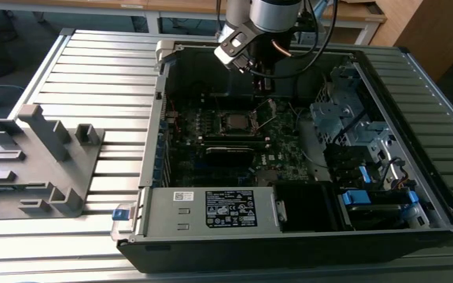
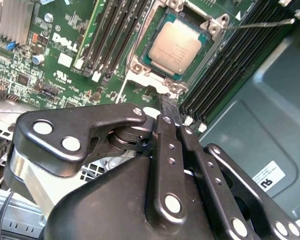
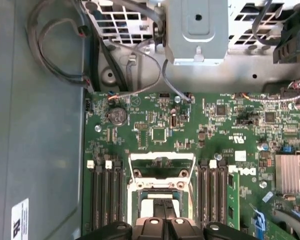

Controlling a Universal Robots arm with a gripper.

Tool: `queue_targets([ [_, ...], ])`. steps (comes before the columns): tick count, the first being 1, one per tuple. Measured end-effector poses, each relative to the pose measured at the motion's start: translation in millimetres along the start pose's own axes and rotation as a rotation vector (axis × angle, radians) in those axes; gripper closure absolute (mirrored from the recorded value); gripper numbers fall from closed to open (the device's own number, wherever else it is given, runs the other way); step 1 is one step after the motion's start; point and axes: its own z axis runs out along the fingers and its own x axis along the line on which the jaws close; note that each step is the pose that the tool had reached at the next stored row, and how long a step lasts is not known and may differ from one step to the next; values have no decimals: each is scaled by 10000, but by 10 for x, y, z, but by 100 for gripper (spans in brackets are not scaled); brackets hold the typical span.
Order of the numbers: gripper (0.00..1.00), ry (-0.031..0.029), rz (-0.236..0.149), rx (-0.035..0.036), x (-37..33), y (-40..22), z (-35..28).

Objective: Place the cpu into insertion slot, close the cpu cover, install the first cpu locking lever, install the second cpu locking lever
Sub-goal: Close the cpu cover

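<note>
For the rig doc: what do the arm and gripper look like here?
The arm is a silver-grey cylinder ending in a pale grey wrist block, with black cables looping beside it. The gripper is glossy black: flat linkage bars joined by round silver pins, narrowing to two slim black fingers.

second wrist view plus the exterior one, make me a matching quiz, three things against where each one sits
Things:
1. dull silver-grey square cpu
2. thin silvery wire locking lever
3. grey metal power-supply box

Places:
a. across the black memory slots
b. against the black computer case wall nearest the exterior camera
c. in the square metal-rimmed insertion slot

Pairs: 1-c, 2-a, 3-b
</note>
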Motion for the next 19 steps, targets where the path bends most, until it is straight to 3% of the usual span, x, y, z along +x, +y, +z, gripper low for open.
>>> queue_targets([
  [11, 89, -1, -2, 0, 2, 176, 6],
  [18, 89, 1, 0, -1, 4, 332, 13],
  [19, 89, 1, -2, -1, 4, 382, 14],
])
